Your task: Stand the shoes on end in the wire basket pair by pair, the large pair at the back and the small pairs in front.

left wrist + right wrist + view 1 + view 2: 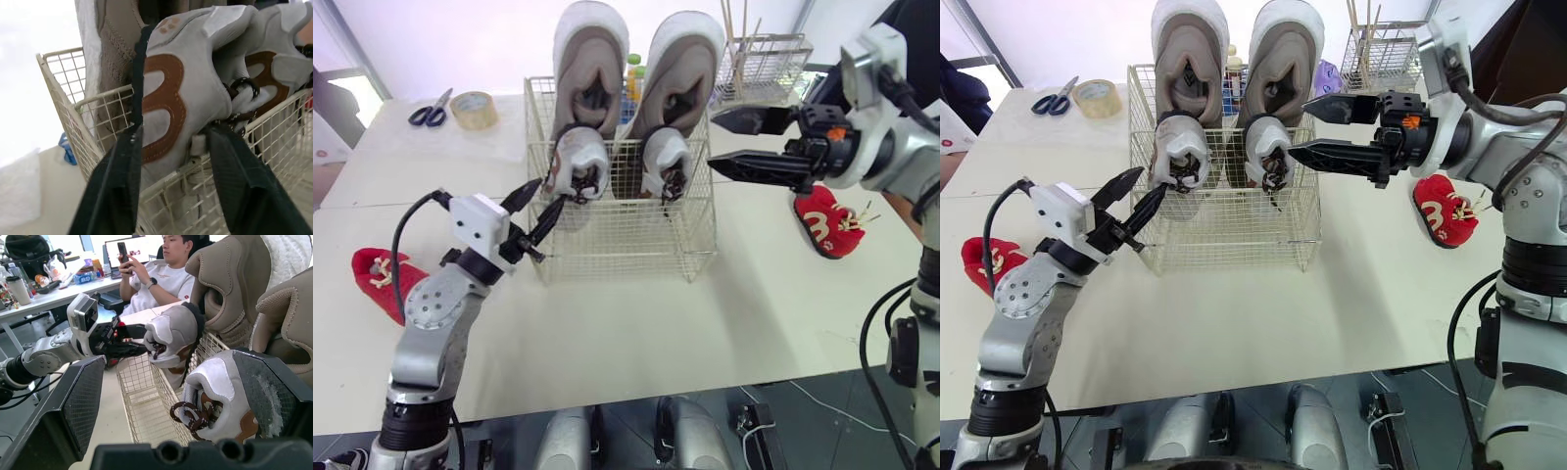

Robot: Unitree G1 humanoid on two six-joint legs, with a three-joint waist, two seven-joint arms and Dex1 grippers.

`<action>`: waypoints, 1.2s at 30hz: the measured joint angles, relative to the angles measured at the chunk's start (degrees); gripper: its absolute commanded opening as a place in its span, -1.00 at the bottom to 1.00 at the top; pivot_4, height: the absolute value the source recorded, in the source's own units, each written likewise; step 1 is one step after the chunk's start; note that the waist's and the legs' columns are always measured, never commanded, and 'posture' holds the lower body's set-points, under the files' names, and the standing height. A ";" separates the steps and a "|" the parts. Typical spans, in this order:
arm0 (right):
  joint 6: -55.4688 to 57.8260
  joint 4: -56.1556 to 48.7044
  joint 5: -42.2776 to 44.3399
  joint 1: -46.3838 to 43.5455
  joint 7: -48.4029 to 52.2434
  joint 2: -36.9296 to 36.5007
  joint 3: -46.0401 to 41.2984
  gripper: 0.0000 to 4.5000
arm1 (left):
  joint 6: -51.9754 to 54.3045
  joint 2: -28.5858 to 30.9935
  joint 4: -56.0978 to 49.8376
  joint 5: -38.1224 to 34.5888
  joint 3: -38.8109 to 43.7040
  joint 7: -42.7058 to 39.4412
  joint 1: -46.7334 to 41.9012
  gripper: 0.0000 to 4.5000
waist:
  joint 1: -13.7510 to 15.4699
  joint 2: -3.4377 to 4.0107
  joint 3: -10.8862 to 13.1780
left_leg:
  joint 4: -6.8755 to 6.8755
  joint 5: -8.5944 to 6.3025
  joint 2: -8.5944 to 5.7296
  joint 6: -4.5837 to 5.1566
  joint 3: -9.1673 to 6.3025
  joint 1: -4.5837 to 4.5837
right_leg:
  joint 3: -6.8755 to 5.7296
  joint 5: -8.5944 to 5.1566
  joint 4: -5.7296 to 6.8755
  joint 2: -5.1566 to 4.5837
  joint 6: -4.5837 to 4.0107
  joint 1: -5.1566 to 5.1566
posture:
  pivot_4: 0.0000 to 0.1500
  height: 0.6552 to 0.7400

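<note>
Now, left gripper [548,193] spread at the grey shoe [578,162] in the basket [617,240], right gripper [712,142] spread beside the basket. Back out straight; laces [668,186] may snag.

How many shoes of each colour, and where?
large beige shoes: 2, in the wire basket, at the back
small grey shoes: 2, in the wire basket, in front
small red shoes: 2, on the table, one on each side of the basket
Total: 6
</note>
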 measured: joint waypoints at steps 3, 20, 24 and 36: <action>-0.46 0.09 -0.07 0.00 0.01 0.51 0.00 1.00 | 3.16 0.05 -2.01 -2.79 0.45 0.03 2.09 -0.18 | -0.03 0.00 0.00 | 0.00 -0.01 0.00 0.01 0.00 0.00 | 0.00 0.00 -0.01 0.01 0.00 0.00 | 1.00 1.00; -1.71 8.19 -3.24 0.76 -2.61 0.52 -2.04 1.00 | 28.15 23.85 -8.15 -59.92 32.04 15.22 11.28 0.99 | 0.05 0.09 0.04 | -0.02 0.03 -0.05 -0.12 -0.14 -0.02 | 0.00 -0.11 -0.10 -0.10 -0.27 0.04 | 1.00 1.00; -10.42 16.43 -9.23 3.09 -9.74 1.22 -5.95 1.00 | 34.25 31.88 -13.56 -59.54 22.61 23.77 7.15 0.99 | 0.16 0.11 0.03 | -0.02 -0.05 -0.29 -0.01 -0.04 -0.02 | 0.07 -0.09 -0.16 -0.07 -0.29 0.09 | 1.00 1.00; -33.19 23.37 -23.55 29.47 -28.32 -2.89 -23.03 1.00 | 34.18 15.80 -23.32 -67.69 -8.73 15.25 -4.90 0.99 | 0.10 0.49 -0.05 | -0.32 0.18 -0.05 -0.30 0.33 0.15 | 0.12 -0.03 -0.12 0.29 0.06 0.02 | 1.00 1.00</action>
